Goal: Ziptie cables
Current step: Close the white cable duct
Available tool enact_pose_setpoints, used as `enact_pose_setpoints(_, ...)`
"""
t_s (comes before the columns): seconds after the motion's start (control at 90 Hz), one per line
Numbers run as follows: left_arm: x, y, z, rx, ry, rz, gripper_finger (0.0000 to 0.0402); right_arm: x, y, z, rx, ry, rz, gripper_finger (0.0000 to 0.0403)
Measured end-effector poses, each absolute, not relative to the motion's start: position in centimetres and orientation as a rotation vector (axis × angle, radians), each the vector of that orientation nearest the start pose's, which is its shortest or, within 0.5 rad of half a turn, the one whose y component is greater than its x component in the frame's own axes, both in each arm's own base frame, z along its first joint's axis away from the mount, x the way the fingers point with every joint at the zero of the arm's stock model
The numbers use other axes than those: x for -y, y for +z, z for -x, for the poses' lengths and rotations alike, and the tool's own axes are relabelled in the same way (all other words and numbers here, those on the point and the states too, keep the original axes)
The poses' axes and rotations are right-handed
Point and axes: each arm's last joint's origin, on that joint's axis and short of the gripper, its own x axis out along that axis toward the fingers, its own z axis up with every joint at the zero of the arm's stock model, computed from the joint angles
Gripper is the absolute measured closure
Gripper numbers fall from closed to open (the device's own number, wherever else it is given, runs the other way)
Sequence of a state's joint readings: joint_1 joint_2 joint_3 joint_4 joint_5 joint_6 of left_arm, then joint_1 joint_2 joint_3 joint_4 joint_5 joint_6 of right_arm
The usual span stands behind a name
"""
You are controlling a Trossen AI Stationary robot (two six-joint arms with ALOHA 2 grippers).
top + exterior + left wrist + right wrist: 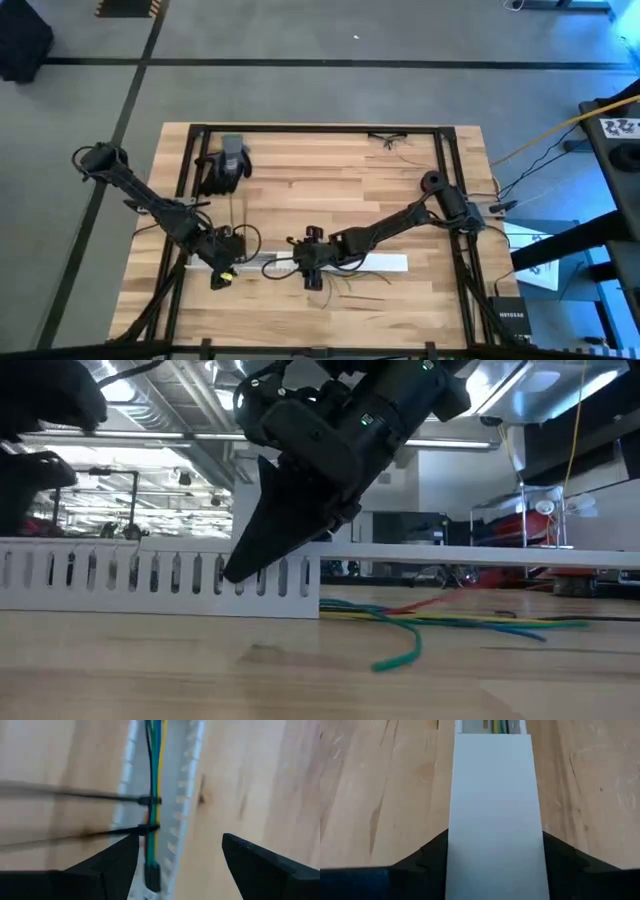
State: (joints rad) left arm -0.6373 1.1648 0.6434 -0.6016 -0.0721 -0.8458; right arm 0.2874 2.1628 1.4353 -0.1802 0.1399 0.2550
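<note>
The left arm is reached from the bench's left edge toward the front middle, where its gripper (222,272) is angled down over the left end of the white duct (385,263); its jaws are seen spread open in the left wrist view, astride the duct's slotted walls. The cables (153,780) are laid along the duct channel there, bound by two black zipties (146,800). The right arm is stretched from the right edge, bent low, its gripper (308,268) closed on the flat white cover (495,810). Loose cable ends (450,622) are trailed onto the bench toward the front edge.
</note>
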Motion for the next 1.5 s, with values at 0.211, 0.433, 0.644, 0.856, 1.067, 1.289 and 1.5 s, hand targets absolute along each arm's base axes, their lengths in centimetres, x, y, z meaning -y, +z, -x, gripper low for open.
enact_pose_setpoints(0.211, 12.2, 18.3, -15.4, -1.241, 0.027, 0.342, 0.0123, -12.4, 12.8, -43.2, -0.897, 0.023, -0.045, 0.0175)
enact_pose_setpoints(0.433, 12.2, 17.9, -14.8, -1.286, 0.104, 0.320, 0.0123, -12.4, 12.8, -43.2, -0.896, 0.022, -0.045, 0.0175)
enact_pose_setpoints(0.644, 12.7, 20.6, -15.9, -1.139, 0.097, 0.292, 0.0123, -12.4, 12.8, -43.2, -0.897, 0.022, -0.046, 0.0175)
enact_pose_setpoints(0.856, 13.2, 22.4, -17.9, -0.785, 0.112, 0.127, 0.0123, -12.4, 12.8, -43.2, -0.894, 0.022, -0.044, 0.0175)
enact_pose_setpoints(1.067, 11.9, 18.7, -19.8, -0.806, 0.087, 0.048, 0.0123, -12.4, 12.9, -43.2, -0.893, 0.025, -0.037, 0.0175)
enact_pose_setpoints(1.289, 11.1, 15.4, -20.0, -0.896, -0.011, 0.143, 0.0123, -12.4, 12.9, -43.2, -0.893, 0.041, -0.018, 0.0175)
enact_pose_setpoints(1.5, 11.0, 14.6, -19.7, -0.870, -0.029, 0.187, 0.0123, -12.4, 12.9, -43.3, -0.891, 0.042, -0.018, 0.0175)
